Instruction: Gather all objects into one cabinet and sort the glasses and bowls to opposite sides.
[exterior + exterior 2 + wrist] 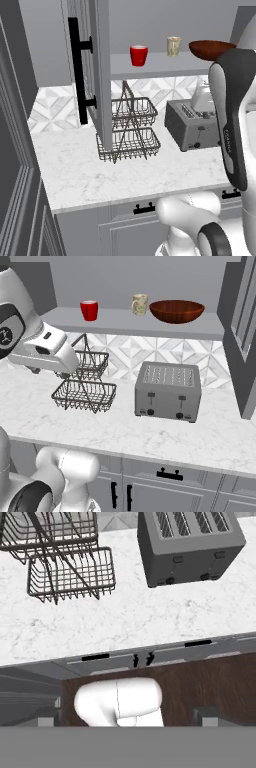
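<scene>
Red cup (89,310) left, cream cup (140,304) mid, bowl (176,311) right on cabinet shelf (125,323): sorted apart. Pincer (128,717) spread wide, empty, above counter (125,624) edge.

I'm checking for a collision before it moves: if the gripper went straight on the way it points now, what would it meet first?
Probably the front edge of the marble counter, or the drawer fronts just under it; depth is unclear. The open gripper looks down there, short of the toaster.

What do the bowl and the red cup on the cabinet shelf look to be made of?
The bowl looks like wood: dark reddish-brown, faint grain-like streaks, soft sheen. The red cup looks like glossy plastic or glazed ceramic: plain even red, smooth sides; the look leaves it open.
</scene>
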